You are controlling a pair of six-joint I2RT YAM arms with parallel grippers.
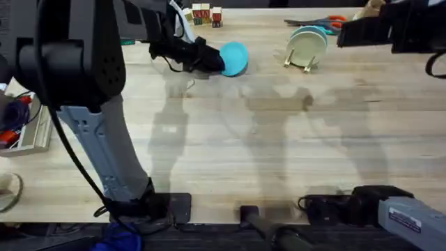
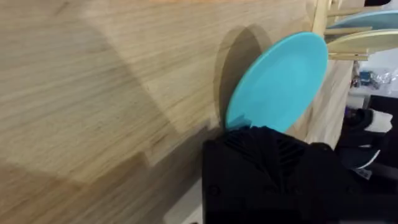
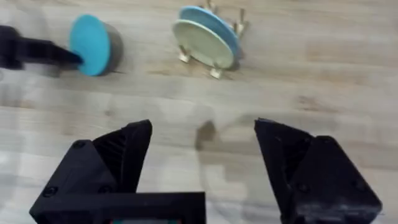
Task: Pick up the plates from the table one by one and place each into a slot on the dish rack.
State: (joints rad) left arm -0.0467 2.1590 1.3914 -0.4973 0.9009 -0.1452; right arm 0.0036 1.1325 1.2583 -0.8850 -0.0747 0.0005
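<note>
- Right gripper (image 3: 202, 165): jaws wide apart, nothing between them, hovering above bare table (image 1: 279, 153).
- Left gripper (image 1: 209, 59): clamped on the turquoise plate (image 1: 234, 58) at its edge; plate still down on the wood, tilted on edge, face turned roughly toward the rack. Wrist view confirms the grip, with the plate (image 2: 280, 81) standing out from the fingers and a shadow on the planks behind it.
- Dish rack (image 1: 306, 59): near the far edge, to the right of the held plate and apart from it. Already holds a cream-green plate (image 1: 307, 47) in front and another blue one (image 3: 217, 25) behind, both leaning upright between dowels.
- Key relation: rack lies sideways-right of the left jaws; the plate's plane looks turned at an angle to the racked ones; a sideways carry and lowering into a free slot seems next.
- Left arm is the one engaged.
</note>
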